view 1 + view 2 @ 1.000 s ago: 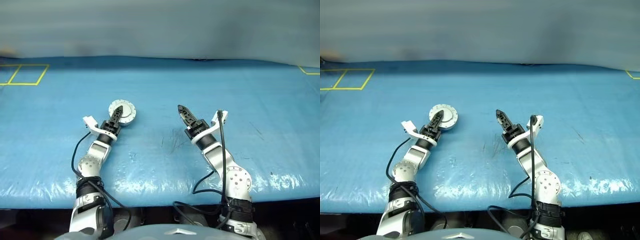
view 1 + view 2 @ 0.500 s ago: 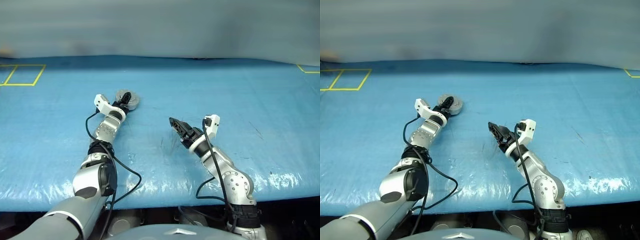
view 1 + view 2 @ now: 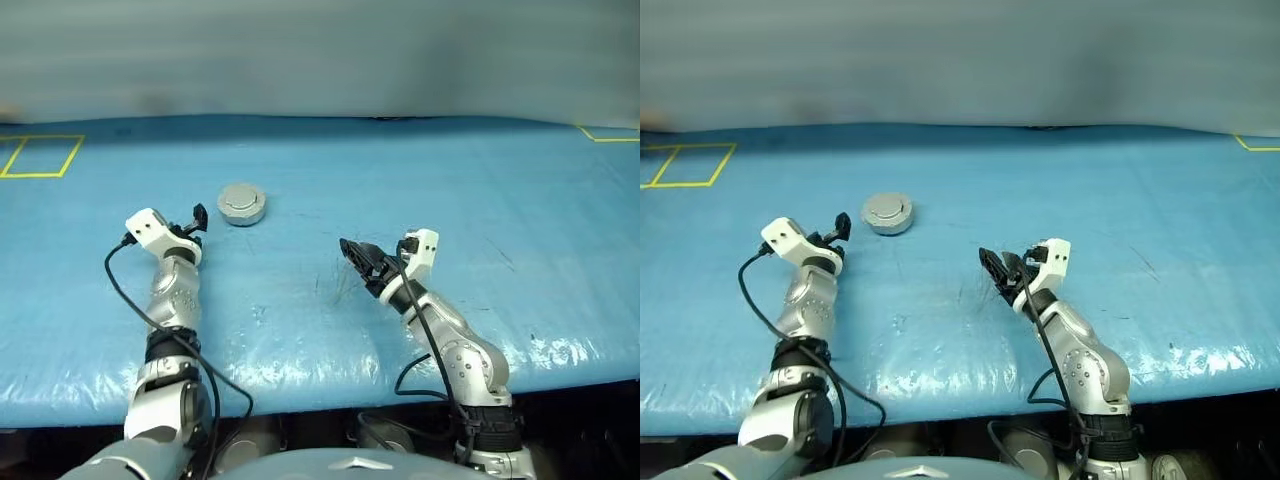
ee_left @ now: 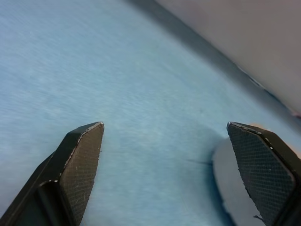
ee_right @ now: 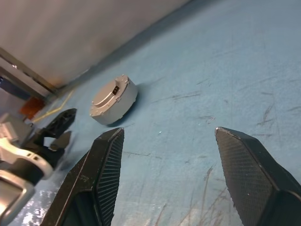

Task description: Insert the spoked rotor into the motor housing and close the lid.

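Note:
The motor housing (image 3: 241, 203) sits on the blue table as a closed grey puck. The lid (image 5: 109, 92) lies flat on top with its plain grey face up. The spoked rotor is hidden. My left gripper (image 3: 197, 221) hovers open and empty just left of and nearer than the housing, apart from it. In the left wrist view a grey edge of the housing (image 4: 229, 181) shows beside one finger (image 4: 81, 165). My right gripper (image 3: 358, 258) is open and empty over the table's middle, pointing left toward the housing (image 3: 886, 212).
Blue plastic sheet covers the table (image 3: 420, 180), with scuff marks (image 3: 340, 285) near my right gripper. Yellow tape squares (image 3: 40, 157) mark the far left corner, another tape corner (image 3: 605, 135) the far right. A grey wall runs along the back edge.
The housing has gone from pale, holed face up to plain grey face up. My left gripper let go, opened wide and drew back to the left. The right gripper rolled and sank slightly.

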`<state>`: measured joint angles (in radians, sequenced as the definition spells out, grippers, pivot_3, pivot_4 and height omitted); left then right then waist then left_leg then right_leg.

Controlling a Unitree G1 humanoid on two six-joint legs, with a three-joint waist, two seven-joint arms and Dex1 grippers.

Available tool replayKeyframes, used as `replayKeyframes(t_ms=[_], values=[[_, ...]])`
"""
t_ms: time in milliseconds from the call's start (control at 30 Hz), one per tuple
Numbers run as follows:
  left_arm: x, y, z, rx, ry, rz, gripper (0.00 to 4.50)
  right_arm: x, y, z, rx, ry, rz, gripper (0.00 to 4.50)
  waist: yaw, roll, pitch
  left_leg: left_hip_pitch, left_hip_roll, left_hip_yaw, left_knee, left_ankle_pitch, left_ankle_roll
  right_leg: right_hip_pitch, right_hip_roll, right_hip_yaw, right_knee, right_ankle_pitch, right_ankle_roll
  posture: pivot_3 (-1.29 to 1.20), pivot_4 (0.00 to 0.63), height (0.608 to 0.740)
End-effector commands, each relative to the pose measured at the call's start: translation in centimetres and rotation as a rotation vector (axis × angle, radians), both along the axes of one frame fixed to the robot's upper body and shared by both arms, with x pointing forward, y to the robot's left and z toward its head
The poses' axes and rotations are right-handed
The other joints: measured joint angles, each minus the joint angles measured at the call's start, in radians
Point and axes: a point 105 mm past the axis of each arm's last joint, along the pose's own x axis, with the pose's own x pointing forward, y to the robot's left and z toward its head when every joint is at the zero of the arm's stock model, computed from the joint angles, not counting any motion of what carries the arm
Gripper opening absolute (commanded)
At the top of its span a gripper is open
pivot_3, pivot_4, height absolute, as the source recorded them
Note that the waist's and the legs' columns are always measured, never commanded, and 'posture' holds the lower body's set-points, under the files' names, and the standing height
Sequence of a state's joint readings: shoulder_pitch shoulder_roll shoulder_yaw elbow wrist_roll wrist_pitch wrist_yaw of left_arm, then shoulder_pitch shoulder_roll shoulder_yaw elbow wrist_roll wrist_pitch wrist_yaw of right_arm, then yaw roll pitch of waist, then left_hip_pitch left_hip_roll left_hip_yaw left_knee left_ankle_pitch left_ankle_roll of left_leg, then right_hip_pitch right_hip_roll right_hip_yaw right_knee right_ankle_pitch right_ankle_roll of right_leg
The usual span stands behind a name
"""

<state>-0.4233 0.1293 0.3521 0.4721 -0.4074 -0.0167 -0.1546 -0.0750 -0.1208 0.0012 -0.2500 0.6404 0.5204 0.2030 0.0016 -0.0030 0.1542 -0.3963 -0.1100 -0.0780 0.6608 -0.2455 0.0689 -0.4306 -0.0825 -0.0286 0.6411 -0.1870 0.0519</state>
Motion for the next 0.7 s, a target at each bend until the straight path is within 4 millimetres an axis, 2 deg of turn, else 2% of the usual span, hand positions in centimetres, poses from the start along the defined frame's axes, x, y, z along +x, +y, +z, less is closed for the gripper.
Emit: replayKeyframes(t_ms=[33, 100, 167, 233, 333, 400, 500, 600, 667, 700], values=[[-1.2, -5.8, 6.2, 0.233, -0.288, -0.348, 4.46, 0.4, -0.7, 1.6, -0.203, -0.194, -0.047, 3.22, 0.009, 0.000, 0.000, 0.000, 0.000, 0.000, 0.001, -0.001, -0.002, 0.000, 0.001, 0.000, -0.001, 0.000, 0.000, 0.00, 0.150, 0.740], [-3.8, -10.0, 6.4, 0.357, -0.354, -0.640, 4.46, 0.4, -1.6, 1.6, -0.334, -0.264, -0.063, 3.22, 0.011, 0.000, 0.000, 0.000, -0.001, 0.000, 0.001, -0.002, -0.002, 0.001, 0.001, 0.000, -0.002, 0.001, 0.001, 0.00, 0.150, 0.740], [-5.9, -12.0, 5.7, 0.420, -0.363, -0.821, 4.46, 0.5, -2.7, 1.6, -0.404, -0.299, -0.079, 3.22, 0.011, 0.002, -0.001, 0.001, -0.001, 0.001, 0.001, -0.003, -0.001, 0.001, 0.001, 0.001, -0.003, 0.001, 0.001, 0.00, 0.150, 0.740], [-7.2, -12.6, 4.1, 0.491, -0.325, -0.930, 4.46, 0.7, -4.1, 1.6, -0.484, -0.320, -0.099, 3.22, 0.009, 0.003, -0.002, 0.001, -0.001, 0.001, 0.000, -0.003, -0.001, 0.001, 0.002, 0.002, -0.005, 0.001, 0.001, 0.00, 0.150, 0.740], [-8.0, -12.7, 1.7, 0.572, -0.259, -0.986, 4.46, 0.7, -5.2, 0.9, -0.616, -0.335, -0.073, 3.22, 0.006, 0.003, -0.001, 0.001, 0.003, 0.001, -0.001, -0.002, -0.002, 0.001, 0.001, 0.002, -0.004, 0.000, -0.001, 0.00, 0.150, 0.740], [-8.3, -12.7, 0.3, 0.611, -0.230, -1.006, 4.46, 0.4, -5.4, 0.1, -0.603, -0.303, -0.017, 3.22, 0.008, 0.003, -0.001, 0.001, 0.006, 0.001, -0.001, 0.000, -0.001, 0.002, 0.003, 0.001, -0.004, -0.001, -0.003, 0.00, 0.150, 0.740], [-8.7, -13.0, -0.7, 0.579, -0.203, -1.030, 4.46, -0.6, -5.3, -0.5, -0.559, -0.264, 0.095, 3.22, 0.012, 0.003, -0.001, 0.001, 0.010, 0.001, -0.002, -0.001, 0.001, 0.003, 0.005, 0.000, -0.004, 0.000, -0.007, 0.00, 0.150, 0.740], [-9.2, -13.5, -0.9, 0.550, -0.203, -1.079, 4.50, -1.3, -5.4, -1.0, -0.537, -0.242, 0.157, 3.75, 0.014, 0.003, -0.001, 0.000, 0.012, 0.001, -0.001, -0.001, 0.001, 0.003, 0.006, -0.002, -0.004, 0.000, -0.008, 0.00, 0.150, 0.740], [-9.3, -13.7, -0.7, 0.545, -0.227, -1.087, 4.50, -1.3, -5.4, -1.1, -0.552, -0.246, 0.153, 4.34, 0.014, 0.003, -0.001, 0.000, 0.012, 0.001, -0.001, -0.001, 0.001, 0.003, 0.006, -0.002, -0.004, 0.000, -0.007, 0.00, 0.150, 0.740], [-9.3, -13.8, -0.6, 0.548, -0.238, -1.091, 4.50, -1.0, -5.5, -0.9, -0.566, -0.258, 0.129, 4.43, 0.014, 0.003, -0.001, 0.000, 0.012, 0.001, 0.000, -0.001, 0.001, 0.003, 0.006, -0.002, -0.004, -0.001, -0.006, 0.00, 0.150, 0.740]])
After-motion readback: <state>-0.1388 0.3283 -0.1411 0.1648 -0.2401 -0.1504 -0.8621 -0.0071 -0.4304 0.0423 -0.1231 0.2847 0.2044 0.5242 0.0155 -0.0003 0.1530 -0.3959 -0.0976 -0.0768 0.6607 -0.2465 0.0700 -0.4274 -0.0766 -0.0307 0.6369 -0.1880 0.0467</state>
